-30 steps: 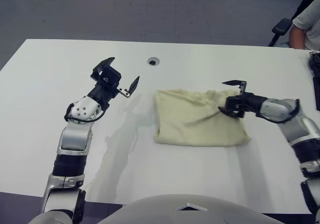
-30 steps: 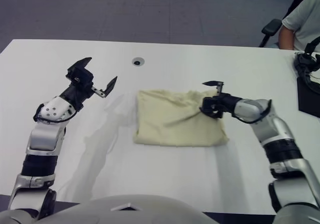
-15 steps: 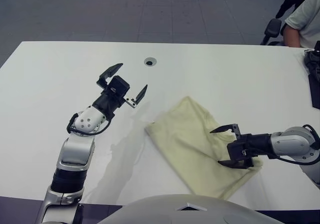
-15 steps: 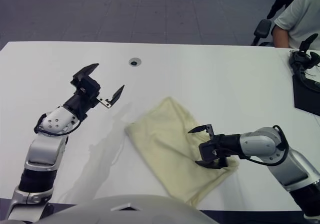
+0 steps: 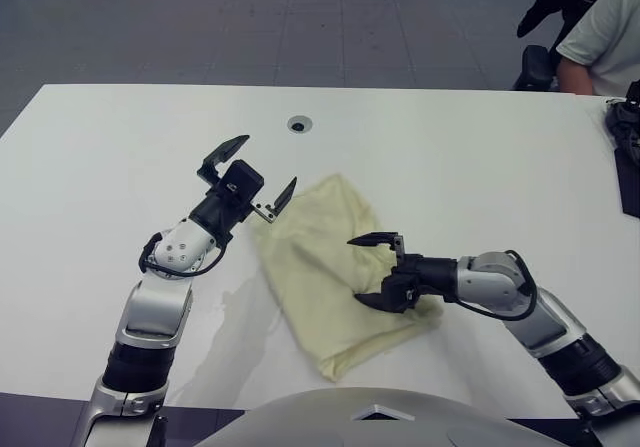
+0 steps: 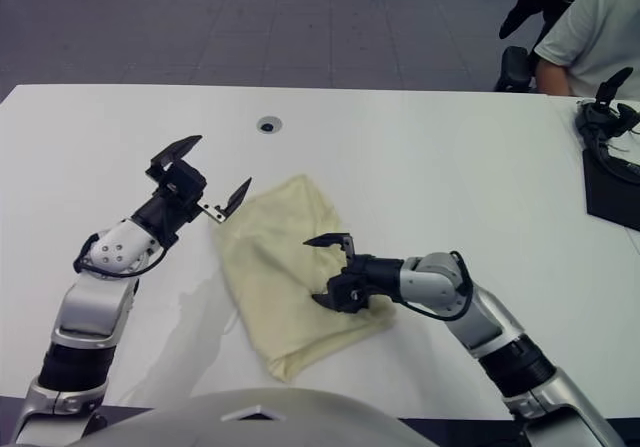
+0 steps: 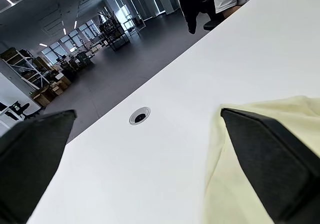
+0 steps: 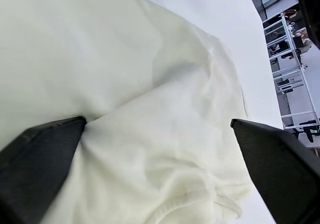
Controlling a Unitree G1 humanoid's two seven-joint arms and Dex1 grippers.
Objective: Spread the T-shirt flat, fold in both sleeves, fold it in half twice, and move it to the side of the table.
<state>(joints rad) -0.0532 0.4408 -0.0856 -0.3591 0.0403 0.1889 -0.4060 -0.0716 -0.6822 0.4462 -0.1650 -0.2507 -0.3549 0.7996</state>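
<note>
Head views: the folded T-shirt (image 5: pixel 320 267), square at the table's (image 5: pixel 100 147) middle a second ago, now lies slantwise near the near edge. My right gripper (image 5: pixel 356 268) is spread wide, its lower finger on the cloth. The left gripper (image 5: pixel 268 160) hovers wide by the far corner. Left wrist view: that corner lies beside one spread finger. Right wrist view: cloth lies beneath parted fingers. I judge the sideways move is under way.

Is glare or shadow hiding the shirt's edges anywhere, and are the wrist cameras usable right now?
Left eye view: even light on the table, no glare; the T-shirt edges stand clear. Left wrist view: ceiling lights glow far behind; the left gripper fingers mask part of the picture. Right wrist view: brightly lit cloth, folds only faint shading between the right gripper fingers.
</note>
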